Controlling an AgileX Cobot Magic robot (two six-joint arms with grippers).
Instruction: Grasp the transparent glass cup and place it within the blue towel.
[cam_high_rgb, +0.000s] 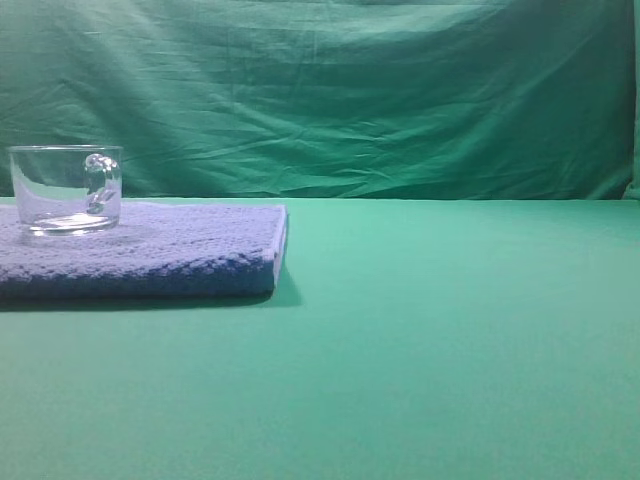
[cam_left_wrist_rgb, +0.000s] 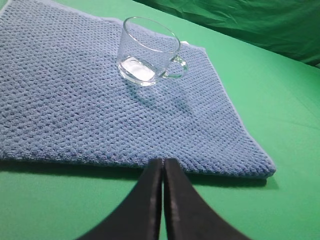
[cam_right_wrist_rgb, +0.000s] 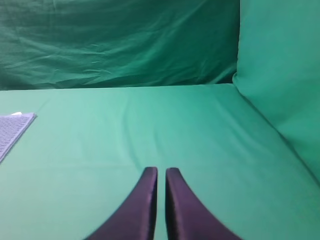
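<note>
The transparent glass cup (cam_high_rgb: 66, 188) stands upright on the blue towel (cam_high_rgb: 190, 252) at the far left, its handle to the right. In the left wrist view the cup (cam_left_wrist_rgb: 148, 50) sits on the far part of the towel (cam_left_wrist_rgb: 75, 100). My left gripper (cam_left_wrist_rgb: 163, 161) is shut and empty, at the towel's near edge, well short of the cup. My right gripper (cam_right_wrist_rgb: 161, 170) is shut and empty over bare green cloth, far from the cup. A corner of the towel (cam_right_wrist_rgb: 12, 129) shows at the left of the right wrist view. Neither gripper shows in the exterior view.
Green cloth covers the table (cam_high_rgb: 450, 340). A green curtain (cam_high_rgb: 350, 90) hangs behind it, and a green wall (cam_right_wrist_rgb: 285, 75) closes the right side.
</note>
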